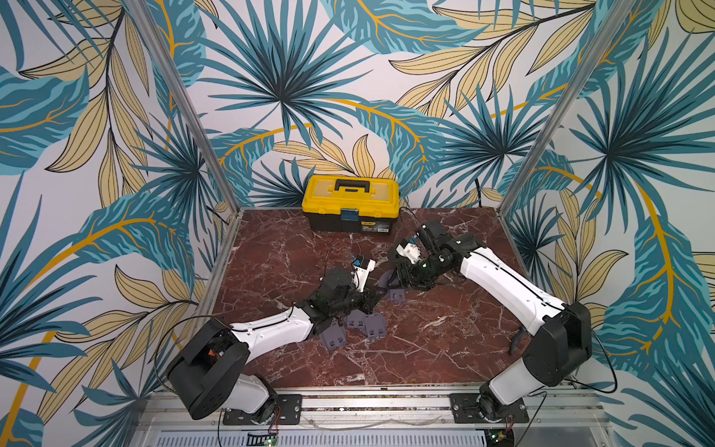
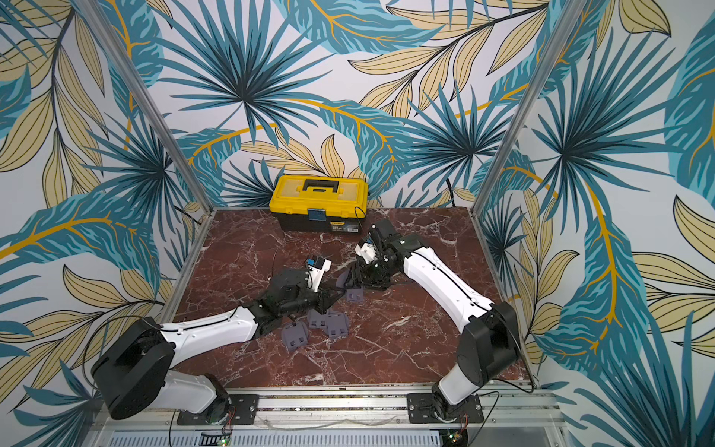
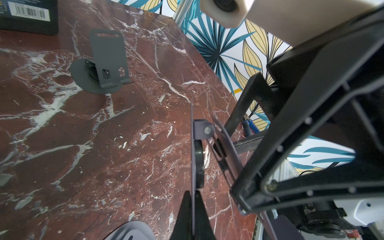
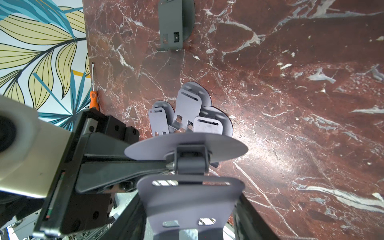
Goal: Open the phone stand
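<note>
5 grey phone stands [image 4: 191, 199] [image 4: 159, 121] [image 4: 188, 104] [image 4: 207, 124] [image 4: 170, 25], 1 yellow toolbox [image 1: 350, 201], 1 orange-handled screwdriver [image 4: 94, 99], 1 bluish tool [image 1: 516, 342], 2 robot arms [image 1: 271, 329] [image 1: 503, 278].

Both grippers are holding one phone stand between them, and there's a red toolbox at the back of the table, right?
Not quite: the toolbox is yellow with a black base, not red, as both top views show. The left gripper and right gripper do hold one phone stand between them.

Tropical-leaf wallpaper [image 1: 348, 77] — teal and yellow, red marble tabletop [image 1: 425, 348], two aluminium corner posts [image 1: 189, 116]
</note>
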